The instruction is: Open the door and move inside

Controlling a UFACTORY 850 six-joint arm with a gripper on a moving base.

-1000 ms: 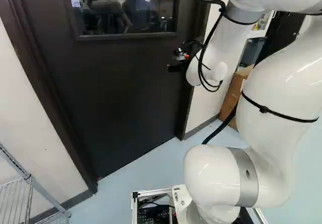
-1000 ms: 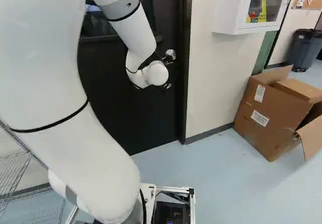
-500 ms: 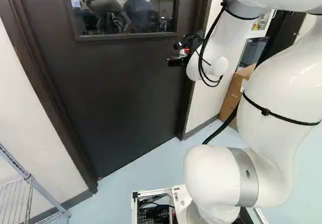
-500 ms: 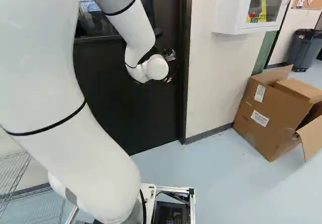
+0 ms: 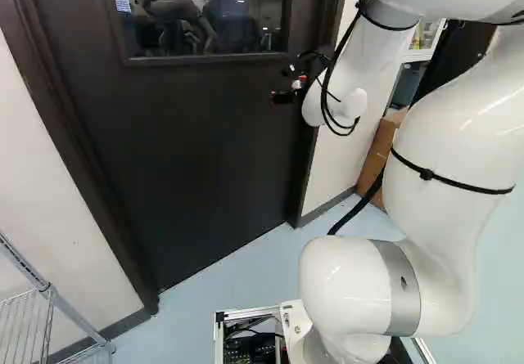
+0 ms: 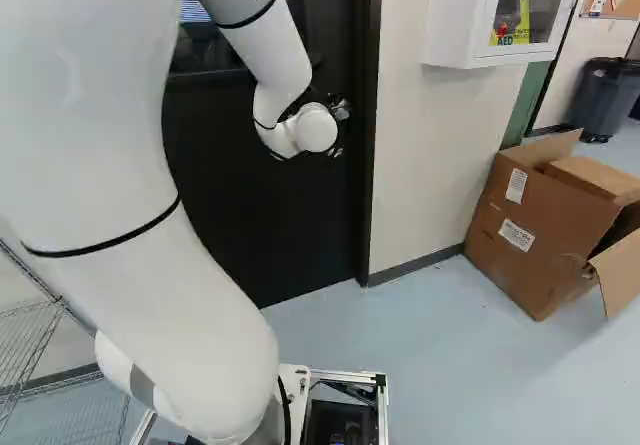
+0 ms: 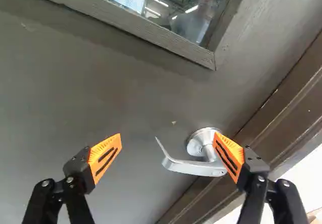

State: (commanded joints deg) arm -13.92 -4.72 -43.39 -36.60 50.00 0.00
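The dark door (image 5: pixel 188 151) with a window stands closed in its frame. At its right edge in the left base view is my gripper (image 5: pixel 285 96). The wrist view shows the gripper (image 7: pixel 168 135) with its two orange-padded fingers wide apart. Ahead of them is the silver lever handle (image 7: pixel 193 167); its free end lies in the span between the fingers, while one finger overlaps its round mount. Nothing is held. Whether that finger touches the handle I cannot tell. In the right base view the handle (image 6: pixel 340 110) shows just beyond the wrist, partly hidden by it.
Brown door frame (image 7: pixel 282 113) runs beside the handle. A wire shelf (image 5: pixel 29 323) stands left of the door. Right of it are a wall, a white cabinet (image 6: pixel 455 25), an open cardboard box (image 6: pixel 540 230) and a grey bin (image 6: pixel 607 95).
The arm's wrist has risen a little and shifted slightly rightward in the right base view, at the handle's height. The base and the door have not moved.
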